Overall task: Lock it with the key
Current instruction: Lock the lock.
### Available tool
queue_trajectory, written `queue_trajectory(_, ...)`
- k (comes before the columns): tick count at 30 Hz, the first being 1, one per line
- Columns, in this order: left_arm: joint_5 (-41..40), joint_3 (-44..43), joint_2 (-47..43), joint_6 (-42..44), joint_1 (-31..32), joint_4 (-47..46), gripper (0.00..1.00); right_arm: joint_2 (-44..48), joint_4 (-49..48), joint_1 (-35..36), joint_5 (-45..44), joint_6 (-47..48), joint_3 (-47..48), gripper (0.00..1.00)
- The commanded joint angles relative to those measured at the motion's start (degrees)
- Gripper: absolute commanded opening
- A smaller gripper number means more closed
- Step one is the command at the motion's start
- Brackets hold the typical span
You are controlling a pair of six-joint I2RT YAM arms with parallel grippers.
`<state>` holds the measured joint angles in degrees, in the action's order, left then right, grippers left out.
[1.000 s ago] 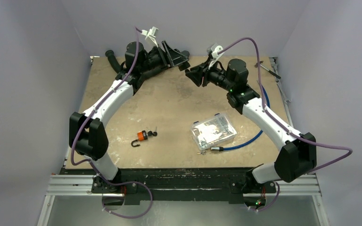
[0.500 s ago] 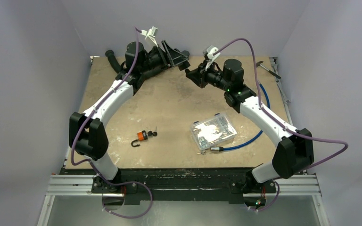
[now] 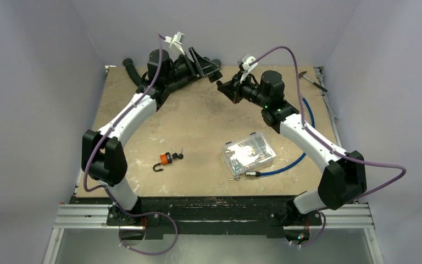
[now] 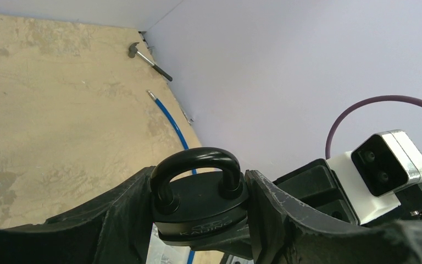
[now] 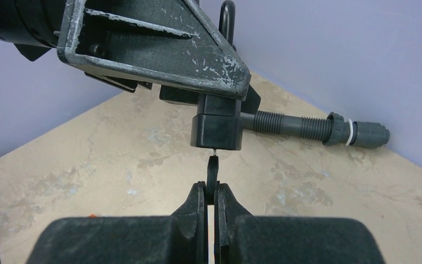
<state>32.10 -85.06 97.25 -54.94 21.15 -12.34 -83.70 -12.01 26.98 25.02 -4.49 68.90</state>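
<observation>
So from where I'm standing this one's maybe halfway there. The left tool (image 4: 199, 187) is clamped on the body of a black padlock (image 4: 198, 206), holding it up in the air over the far end of the worktop (image 3: 198, 126), shackle pointing away from the other arm. The shackle looks seated on both sides, as far as I can tell. The right tool (image 5: 212, 192) is pinched shut on the key (image 5: 212, 170), and the key's blade is already in the underside of the lock body, with only a short bit showing. Most of the blade has gone in, so I'd say lining up is done and what's left is turning it

Room-wise it's tight up there. The two tools are nose to nose close to the back wall, and a grey threaded pipe fitting (image 5: 307, 125) lies along that wall just behind the lock. The left tool's finger frame hangs right over the key, so I reckon the only clean path is straight along the key's own line. Below them the worktop is bare. The clear plastic box (image 3: 248, 153), blue cable (image 3: 286, 165) and small orange padlock (image 3: 166, 159) are all well apart, down towards the near edge
</observation>
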Motion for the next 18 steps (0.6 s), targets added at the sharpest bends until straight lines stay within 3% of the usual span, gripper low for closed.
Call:
queue_trajectory(1,-5.19,-4.94,1.01,-2.13,-1.06,-6.03,0.00,3.37,-0.80,0.53,1.41,-1.04,-2.18,0.00)
queue_trajectory(18,-7.51,-10.06,4.44,1.04,-5.13,-6.04,0.00,5.74,-2.99,0.41,0.95,-6.54,-6.85,0.00)
